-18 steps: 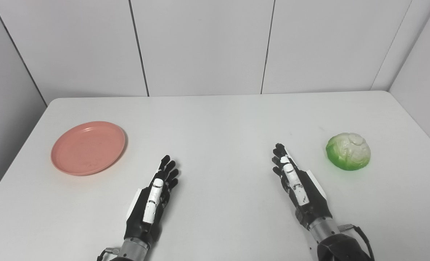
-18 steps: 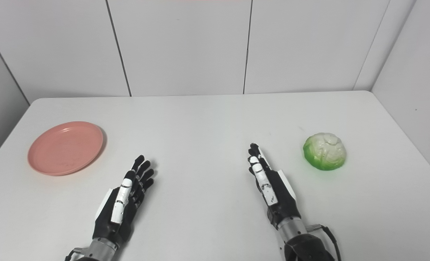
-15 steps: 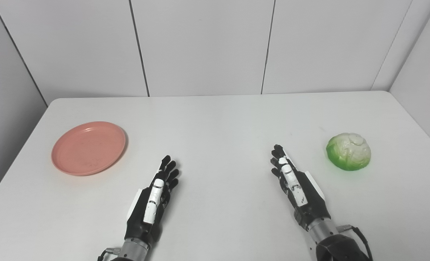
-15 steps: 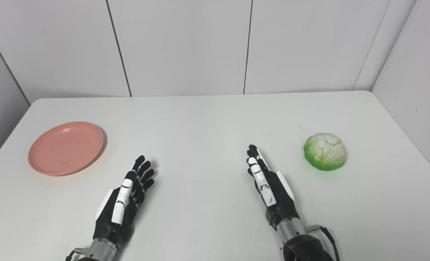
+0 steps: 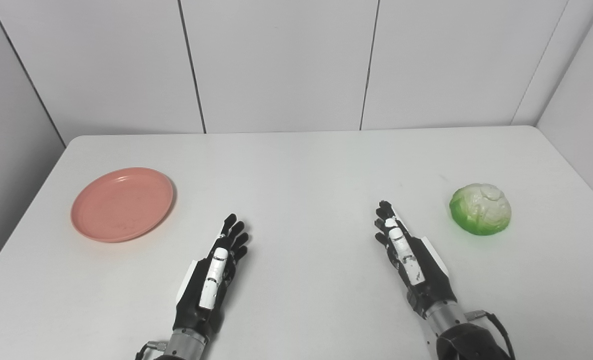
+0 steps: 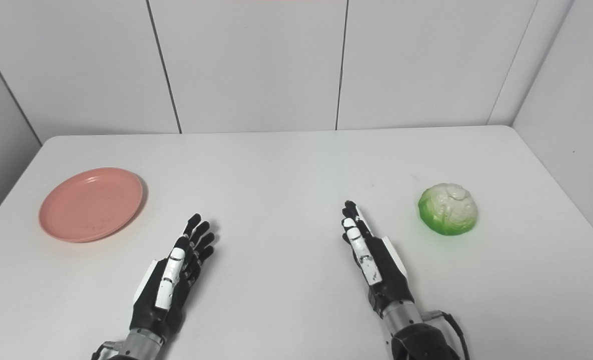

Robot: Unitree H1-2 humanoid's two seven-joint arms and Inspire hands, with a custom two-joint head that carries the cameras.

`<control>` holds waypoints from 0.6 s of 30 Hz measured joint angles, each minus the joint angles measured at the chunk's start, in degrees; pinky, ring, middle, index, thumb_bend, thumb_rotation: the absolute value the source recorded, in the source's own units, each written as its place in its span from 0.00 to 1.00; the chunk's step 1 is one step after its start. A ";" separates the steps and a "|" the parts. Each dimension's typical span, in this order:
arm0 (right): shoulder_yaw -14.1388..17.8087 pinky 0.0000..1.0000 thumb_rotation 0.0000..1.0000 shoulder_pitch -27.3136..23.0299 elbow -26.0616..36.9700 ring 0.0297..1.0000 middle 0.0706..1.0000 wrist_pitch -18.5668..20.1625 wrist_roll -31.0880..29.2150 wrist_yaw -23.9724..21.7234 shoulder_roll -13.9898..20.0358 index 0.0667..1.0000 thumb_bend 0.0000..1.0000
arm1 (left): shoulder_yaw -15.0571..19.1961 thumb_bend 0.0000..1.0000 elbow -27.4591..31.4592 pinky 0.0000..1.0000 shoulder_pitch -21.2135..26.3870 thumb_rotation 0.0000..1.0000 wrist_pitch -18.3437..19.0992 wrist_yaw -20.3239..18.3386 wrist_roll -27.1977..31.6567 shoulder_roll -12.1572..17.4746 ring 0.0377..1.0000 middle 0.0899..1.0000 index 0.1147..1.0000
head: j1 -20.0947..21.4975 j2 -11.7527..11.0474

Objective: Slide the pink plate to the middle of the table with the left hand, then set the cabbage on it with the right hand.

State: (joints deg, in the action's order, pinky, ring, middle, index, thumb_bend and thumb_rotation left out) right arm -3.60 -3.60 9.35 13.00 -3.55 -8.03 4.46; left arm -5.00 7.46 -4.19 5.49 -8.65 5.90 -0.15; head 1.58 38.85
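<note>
Both eye views are showing the same scene; the left eye view is taking in a strip of floor past the counter's left edge, while the right eye view is showing more of the side wall on the right.

The pink plate is lying flat on the left part of the counter, close to the left edge, rim up; being round, it is showing no long axis. The cabbage is sitting on the right part, pale top up, green around its base, a little wider than tall.

The left hand is resting low at the near side, fingers spread and straight, pointing far and slightly right, holding nothing, apart from the plate. The right hand is lying edge-up, fingers straight and close together, pointing far and slightly left, empty, apart from the cabbage.

Bare counter is stretching between plate and cabbage, across the whole middle and to the far edge.
</note>
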 measured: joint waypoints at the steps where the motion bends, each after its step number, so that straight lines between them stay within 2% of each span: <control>1: 0.00 0.97 1.00 -0.01 -0.02 0.99 0.99 0.00 0.02 0.00 0.01 1.00 0.22 | 0.01 0.50 0.00 0.97 0.01 1.00 0.00 0.00 -0.01 0.00 0.97 0.98 0.99 | 0.00 0.00; 12: -0.07 0.97 1.00 -0.08 -0.14 0.99 0.99 -0.18 0.95 0.01 0.02 1.00 0.21 | 0.11 0.49 -0.19 0.96 0.07 1.00 -0.11 -0.02 -0.02 0.00 0.96 0.98 0.98 | -0.87 -0.70; 15: 0.04 0.97 1.00 -0.08 -0.44 0.98 0.99 -0.66 0.89 -0.08 0.05 0.99 0.22 | 0.03 0.49 -0.38 0.96 0.09 1.00 -0.37 -0.02 -0.12 -0.02 0.96 0.98 0.98 | -2.99 -1.58; 16: 0.11 0.97 1.00 -0.08 -0.64 0.98 0.99 -0.96 0.86 -0.14 0.09 0.99 0.23 | -0.05 0.50 -0.61 0.95 0.10 1.00 -0.72 -0.02 -0.29 -0.04 0.96 0.98 0.98 | -5.42 -2.54; 17: 0.18 0.97 1.00 -0.07 -0.90 0.98 0.99 -1.32 0.74 -0.24 0.17 0.99 0.23 | -0.13 0.50 -0.82 0.95 0.12 1.00 -1.19 -0.02 -0.62 -0.09 0.96 0.98 0.98 | -5.45 -2.55; 18: 0.26 0.97 1.00 -0.07 -1.24 0.98 0.99 -1.87 0.51 -0.30 0.29 0.99 0.24 | -0.21 0.50 -1.19 0.95 0.13 1.00 -1.86 0.01 -0.75 -0.19 0.96 0.98 0.97 | -7.97 -3.68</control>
State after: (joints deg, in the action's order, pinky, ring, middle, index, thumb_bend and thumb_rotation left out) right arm -3.34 -3.67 8.10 11.13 -3.04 -8.34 4.74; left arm -5.21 6.28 -4.06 3.63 -8.63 5.16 -0.34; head -6.39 35.17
